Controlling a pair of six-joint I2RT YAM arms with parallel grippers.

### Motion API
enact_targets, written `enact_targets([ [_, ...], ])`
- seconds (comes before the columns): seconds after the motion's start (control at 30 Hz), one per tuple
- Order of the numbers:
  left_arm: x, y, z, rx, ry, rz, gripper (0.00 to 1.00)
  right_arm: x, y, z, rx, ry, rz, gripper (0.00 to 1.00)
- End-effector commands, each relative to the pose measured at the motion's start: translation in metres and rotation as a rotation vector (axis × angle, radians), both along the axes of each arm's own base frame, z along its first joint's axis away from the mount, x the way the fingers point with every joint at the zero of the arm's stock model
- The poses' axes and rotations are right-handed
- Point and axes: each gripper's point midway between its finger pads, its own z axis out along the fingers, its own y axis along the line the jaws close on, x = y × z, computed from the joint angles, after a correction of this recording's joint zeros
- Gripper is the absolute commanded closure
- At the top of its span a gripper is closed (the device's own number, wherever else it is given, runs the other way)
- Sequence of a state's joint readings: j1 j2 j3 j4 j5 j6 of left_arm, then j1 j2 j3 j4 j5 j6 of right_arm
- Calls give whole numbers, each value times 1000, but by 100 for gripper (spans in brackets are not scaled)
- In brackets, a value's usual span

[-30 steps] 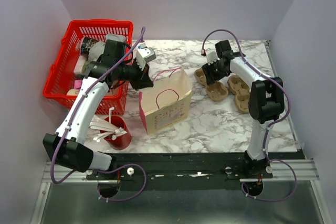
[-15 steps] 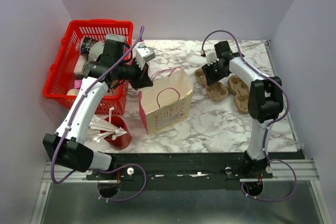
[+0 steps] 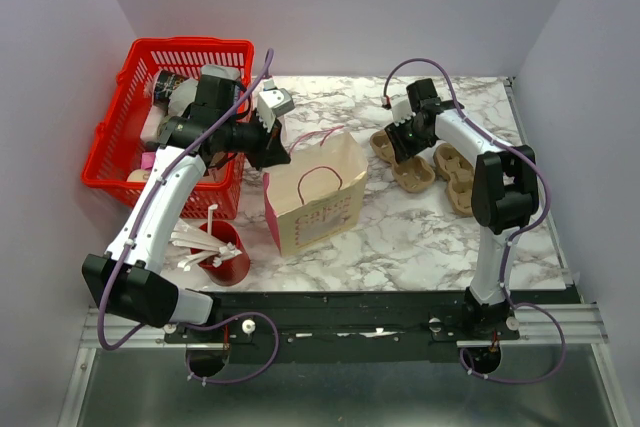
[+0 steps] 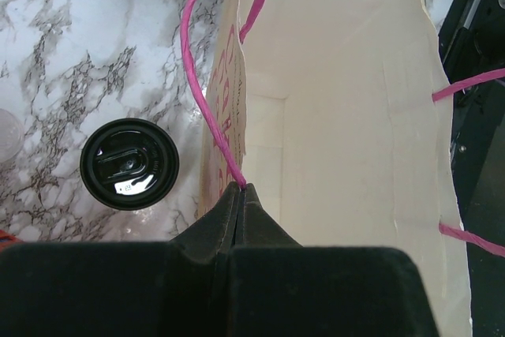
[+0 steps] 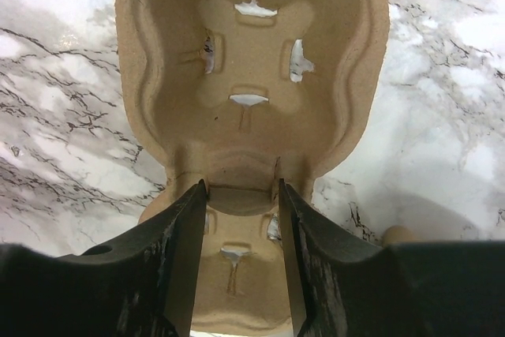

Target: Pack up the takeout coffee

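The takeout coffee shows only in the left wrist view: its black lid from above, standing on the marble just left of the paper bag. In the top view my left arm hides it. My left gripper is shut on the bag's pink handle and holds the cream bag open and upright. My right gripper is open, low over a brown pulp cup carrier, its fingers straddling the ridge between the two cup wells, close against it. Seen from above, the right gripper is on the carrier.
A red basket with several items stands at the back left. A red cup of white sticks lies at the near left. A second pulp carrier lies right of the first.
The right gripper's fingers have drawn closer together around the carrier's ridge. The left gripper has stayed in place with the bag's handle still pinched.
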State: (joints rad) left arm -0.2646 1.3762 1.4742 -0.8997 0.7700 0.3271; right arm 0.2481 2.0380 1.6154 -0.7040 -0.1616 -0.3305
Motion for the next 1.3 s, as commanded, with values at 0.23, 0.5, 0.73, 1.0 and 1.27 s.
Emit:
enact_targets([
  [0.23, 2, -1, -4, -11, 22, 1, 100, -4, -1, -7, -25, 11, -27, 49],
  [0.5, 3, 0, -4, -11, 20, 3, 100, -3, -2, -7, -33, 8, -34, 52],
  [0.73, 3, 0, -2, -8, 12, 4, 100, -5, -1, 17, -19, -31, -23, 64],
  [1.0, 3, -9, 16, -71, 13, -14, 100, -12, 4, 62, 30, -60, -6, 74],
  [1.27, 10, -35, 46, -179, 27, -62, 100, 13, 19, 172, 142, -258, 30, 87],
])
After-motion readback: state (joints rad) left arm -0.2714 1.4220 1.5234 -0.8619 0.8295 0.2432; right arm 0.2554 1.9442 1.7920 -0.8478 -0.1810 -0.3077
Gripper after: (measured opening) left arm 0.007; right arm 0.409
